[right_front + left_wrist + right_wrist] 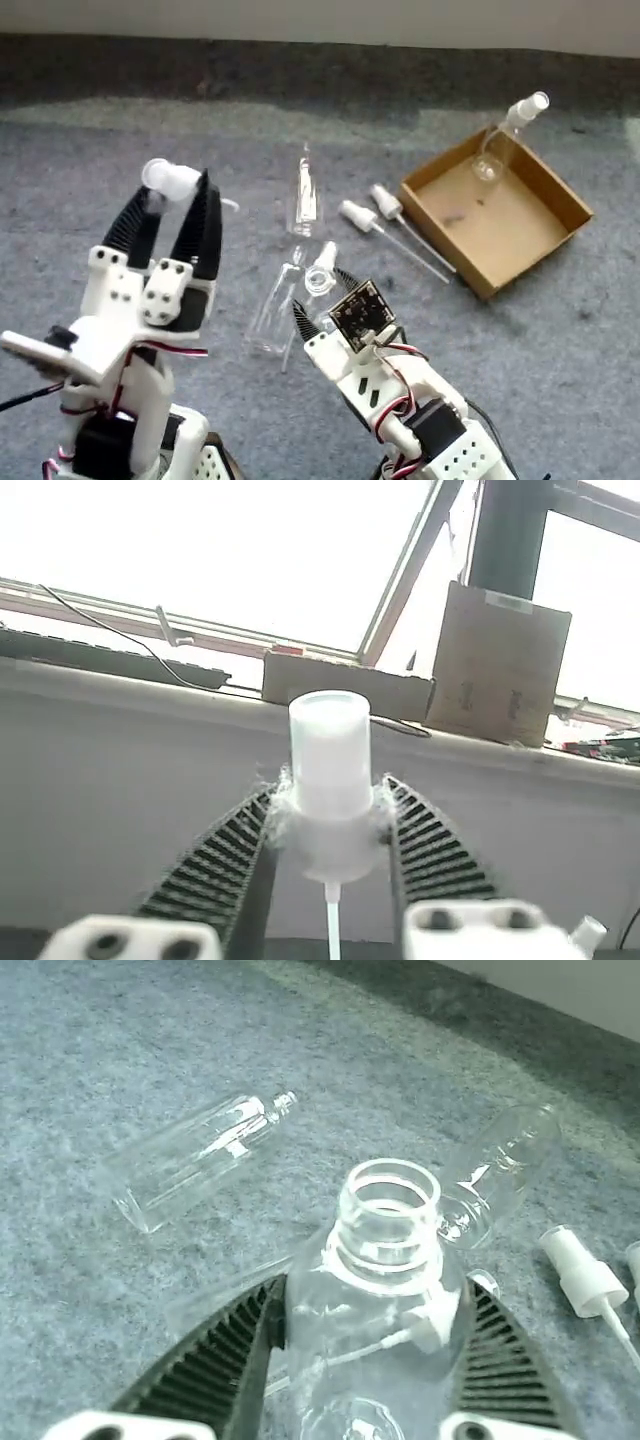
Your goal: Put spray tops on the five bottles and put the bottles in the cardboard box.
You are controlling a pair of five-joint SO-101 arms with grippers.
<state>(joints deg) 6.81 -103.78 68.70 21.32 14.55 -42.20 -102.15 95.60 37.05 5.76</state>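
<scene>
Five bottles (305,195), five spray tops (355,215), one box (500,228)

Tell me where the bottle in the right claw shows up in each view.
High view: the bottle is low centre, gripped in the right claw.
Right wrist view: the bottle is in the foreground in that claw's grip, open mouth toward the camera.
Left wrist view: aimed up at the wall instead.
Shared landmark: the nearer loose spray top lying on the carpet.

white plastic arms (120,335), black ribbed fingers (220,865), red-black wires (390,400), possibly dark screws (122,292).
</scene>
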